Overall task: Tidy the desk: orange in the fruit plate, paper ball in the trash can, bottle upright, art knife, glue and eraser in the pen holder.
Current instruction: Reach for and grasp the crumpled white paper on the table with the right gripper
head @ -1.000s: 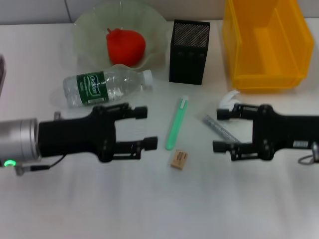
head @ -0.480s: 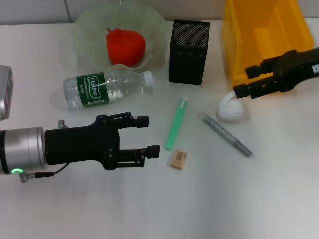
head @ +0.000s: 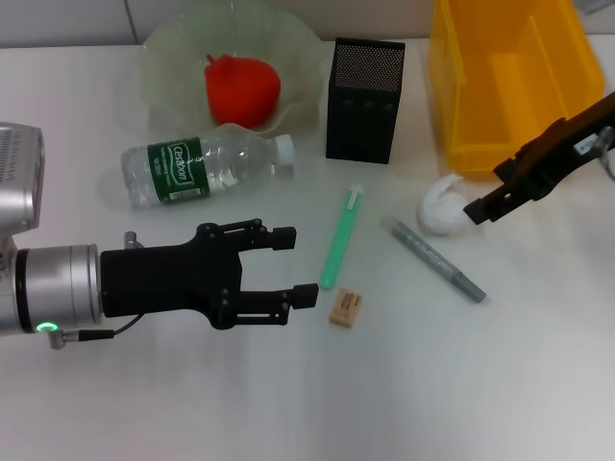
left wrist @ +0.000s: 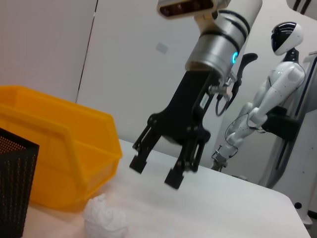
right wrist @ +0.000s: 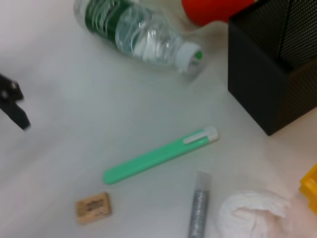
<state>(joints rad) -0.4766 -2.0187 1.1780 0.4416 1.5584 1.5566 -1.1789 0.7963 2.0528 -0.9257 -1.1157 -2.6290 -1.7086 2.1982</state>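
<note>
Orange [head: 242, 90] sits in green wavy plate [head: 173, 58], bottle [head: 202, 168] lies on its side just before it, black mesh holder [head: 364, 100] upright beside yellow bin [head: 509, 86], paper ball [head: 442, 206] near bin, tan eraser [head: 345, 307], green knife [head: 340, 237], grey glue stick [head: 434, 259] flat on desk

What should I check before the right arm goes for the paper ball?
1. Paper ball free on the desk, not gripped: ok.
2. Right gripper open with nothing in it: ok, seen from the left wrist view.
3. Right gripper close to the ball: ok, its tip sits just beside it in the head view.
4. Trash can has open room inside: ok.
5. Left gripper away from the ball: ok, it hovers open near the eraser.
6. Orange already in the fruit plate: ok.
</note>
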